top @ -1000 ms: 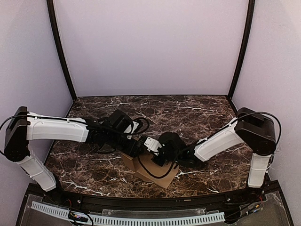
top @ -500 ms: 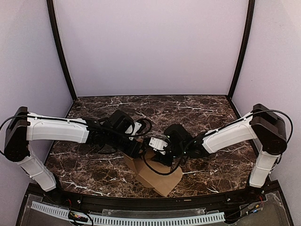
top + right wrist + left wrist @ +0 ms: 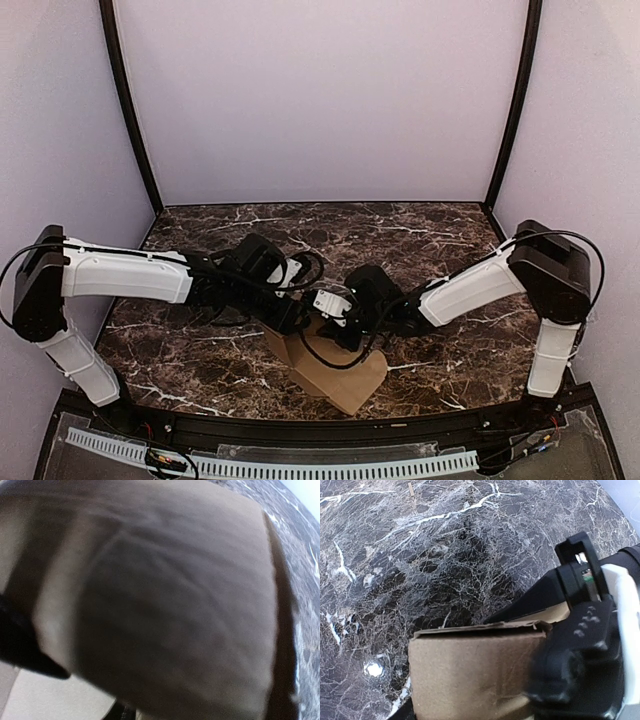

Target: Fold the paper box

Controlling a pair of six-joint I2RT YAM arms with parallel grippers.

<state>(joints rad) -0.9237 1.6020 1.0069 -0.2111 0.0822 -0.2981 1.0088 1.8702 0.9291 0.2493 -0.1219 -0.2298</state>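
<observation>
While both arms reach inward low over the table (image 3: 440,235), I find the paper box (image 3: 340,382) at the near middle of the marble, its front corner right up at the table's near edge. The left gripper (image 3: 290,318) sits at the box's upper-left corner. The right gripper (image 3: 338,322) is just beside it at the box's top, and the two heads are close to touching. From above, the black housings hide the fingertips, so I cannot tell whether either pair is clamped on cardboard or only pressed against it. A black cable (image 3: 326,363) loops from the right wrist across the brown face.

Through the left wrist camera, a cardboard panel stands in the lower half. Its top edge is ragged and roughly level, and the right gripper's black and white body is hard against its right end. Beyond that edge, dark veined marble runs away from me. The right wrist camera shows almost nothing but blurred brown cardboard, with one edge down the right side and a sliver of marble at the top right.

For room, bare marble stretches behind the grippers to the back wall (image 3: 320,100) and out to both sides of the box. The left arm (image 3: 120,275) and right arm (image 3: 470,290) each bend close to their side walls.
</observation>
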